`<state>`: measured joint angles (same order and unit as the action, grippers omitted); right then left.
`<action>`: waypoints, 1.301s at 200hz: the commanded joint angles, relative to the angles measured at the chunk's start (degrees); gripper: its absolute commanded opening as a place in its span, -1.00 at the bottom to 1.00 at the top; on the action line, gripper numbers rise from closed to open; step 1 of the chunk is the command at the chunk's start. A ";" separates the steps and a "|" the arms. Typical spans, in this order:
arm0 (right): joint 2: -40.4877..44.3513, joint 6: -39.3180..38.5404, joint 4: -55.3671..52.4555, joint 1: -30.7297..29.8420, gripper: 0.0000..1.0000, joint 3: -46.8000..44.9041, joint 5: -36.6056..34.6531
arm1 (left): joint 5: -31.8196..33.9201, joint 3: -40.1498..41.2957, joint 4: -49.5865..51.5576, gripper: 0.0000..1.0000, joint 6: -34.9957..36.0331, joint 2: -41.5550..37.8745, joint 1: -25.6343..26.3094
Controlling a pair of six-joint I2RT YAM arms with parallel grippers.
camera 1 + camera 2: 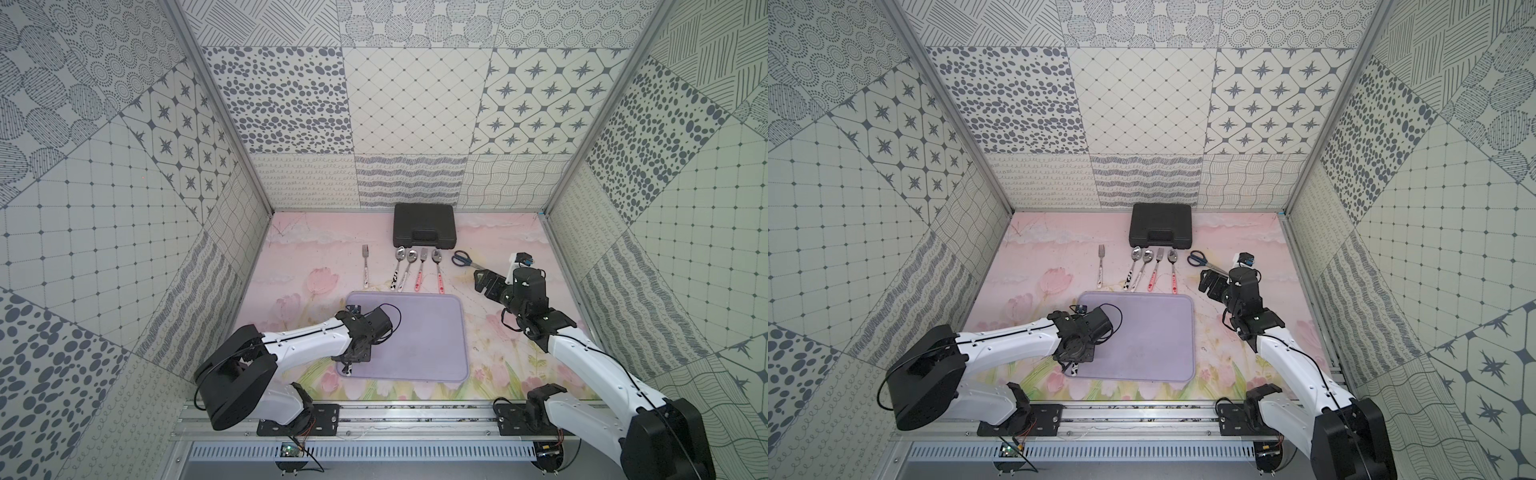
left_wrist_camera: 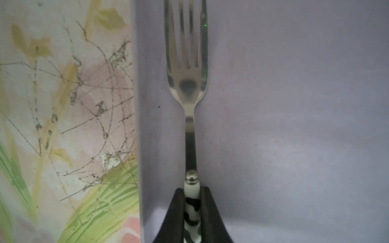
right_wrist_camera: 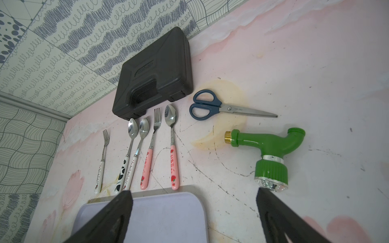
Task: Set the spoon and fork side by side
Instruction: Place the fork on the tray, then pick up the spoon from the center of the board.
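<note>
Inspecting the left gripper [image 2: 192, 190], we find it clamped on the black-and-white handle of the cow-patterned fork [image 2: 187, 84]. One dark finger [image 2: 172, 212] sits on each side of the handle, just behind the metal collar. The tines point straight away from the gripper. The fork lies over the lavender tray [image 2: 294, 126], near its left edge and parallel to it; we cannot tell whether it touches the surface. In both top views the handle's end shows beneath the gripper at the tray's near left corner.

The right gripper [image 3: 193, 191] hangs with its jaws spread wide and nothing between them, above the floral table mat [image 3: 315, 73] beside the tray's far right corner.

Beyond the tray's far edge we note a row of cutlery, handles toward the tray. A white-handled fork [image 3: 101, 164] lies apart at the left. Next comes the cow-patterned spoon [image 3: 125, 162], just beside a white-handled spoon [image 3: 132, 164], then a pink-handled fork [image 3: 149, 155] and a pink-handled spoon [image 3: 172, 153]. The cow-patterned spoon and the held fork are well apart.

A black case [image 3: 155, 77] lies behind the row by the back wall, with blue-handled scissors [image 3: 221, 108] to its right. A green hose nozzle [image 3: 269, 151] near the scissors shows in the right wrist view only.
</note>
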<state>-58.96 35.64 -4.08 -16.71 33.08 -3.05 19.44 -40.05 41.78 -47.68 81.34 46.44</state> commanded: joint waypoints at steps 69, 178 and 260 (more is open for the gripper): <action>-0.14 0.51 1.70 -0.27 0.94 -0.65 -0.47 | -2.23 -1.56 3.39 -0.17 3.61 -6.34 0.23; -0.10 0.65 1.62 -0.28 0.94 -0.54 -0.29 | -4.23 -18.43 -3.08 -0.09 11.04 -0.07 -5.87; -0.02 0.77 1.51 -0.34 0.94 -0.56 -0.30 | -12.92 -38.99 -7.88 -0.11 18.80 21.53 -13.84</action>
<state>-58.96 35.68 -4.08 -16.75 32.97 -3.05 13.06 -71.50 37.69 -34.68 95.35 35.53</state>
